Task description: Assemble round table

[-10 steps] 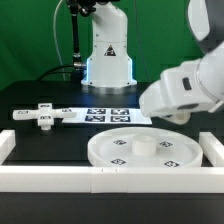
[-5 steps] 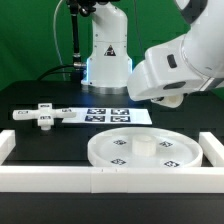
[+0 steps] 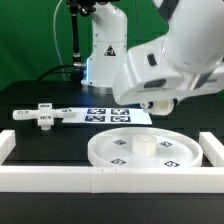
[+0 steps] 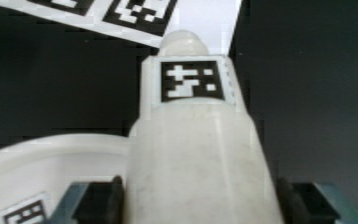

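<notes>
One part is in hand: my gripper (image 4: pixel 197 205) is clamped on the leg (image 4: pixel 197 110), held up near the far rim of the disc (image 3: pixel 145 160). Nothing looks joined yet. The cross base (image 3: pixel 40 115) lies well apart from the disc, so fitting leg and base is left.

Smooth white plastic with a soft, near-matt sheen on the round disc (image 3: pixel 143 150), the cross-shaped base (image 3: pixel 42 116) and the short leg (image 4: pixel 197 140), each with crisp matt black-and-white tags that look like printed paper stickers. Thin, flat and matt, like printed card, for the marker board (image 3: pixel 110 114); dull, non-reflecting black for the table (image 3: pixel 45 142); the same chalky white plastic look on the border rail (image 3: pixel 60 180). Hard, glossy white shell on the arm (image 3: pixel 165 65), with bright highlights, and a matt green backdrop (image 3: pixel 30 40), seemingly cloth
</notes>
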`<state>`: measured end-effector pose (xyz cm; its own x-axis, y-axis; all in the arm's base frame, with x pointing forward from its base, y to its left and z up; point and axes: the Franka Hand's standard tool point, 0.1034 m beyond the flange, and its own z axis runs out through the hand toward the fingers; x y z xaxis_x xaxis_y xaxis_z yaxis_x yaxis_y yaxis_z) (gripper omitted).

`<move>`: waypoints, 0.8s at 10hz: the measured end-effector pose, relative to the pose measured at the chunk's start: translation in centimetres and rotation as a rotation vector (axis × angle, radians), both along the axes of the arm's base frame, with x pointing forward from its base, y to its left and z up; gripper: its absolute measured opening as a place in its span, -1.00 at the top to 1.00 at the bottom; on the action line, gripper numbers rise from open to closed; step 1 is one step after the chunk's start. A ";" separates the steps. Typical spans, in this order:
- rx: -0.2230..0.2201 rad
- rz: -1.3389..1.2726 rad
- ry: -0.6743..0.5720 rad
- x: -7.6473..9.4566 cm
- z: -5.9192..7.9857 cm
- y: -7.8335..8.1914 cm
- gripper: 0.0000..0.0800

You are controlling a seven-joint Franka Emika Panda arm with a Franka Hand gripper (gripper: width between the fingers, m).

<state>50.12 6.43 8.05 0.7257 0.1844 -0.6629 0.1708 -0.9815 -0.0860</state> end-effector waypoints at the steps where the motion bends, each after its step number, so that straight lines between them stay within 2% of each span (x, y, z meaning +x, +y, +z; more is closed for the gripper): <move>1: 0.010 -0.004 -0.086 0.7 -0.3 0.0 -0.02; 5: 0.030 -0.018 -0.343 1.6 -0.1 0.0 -0.02; 6: 0.019 -0.051 -0.387 1.9 1.1 -0.2 -0.02; 8: 0.034 -0.083 -0.526 2.8 2.9 -0.3 -0.02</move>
<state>52.94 6.10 10.94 0.9714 0.1268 -0.2005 0.1209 -0.9918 -0.0417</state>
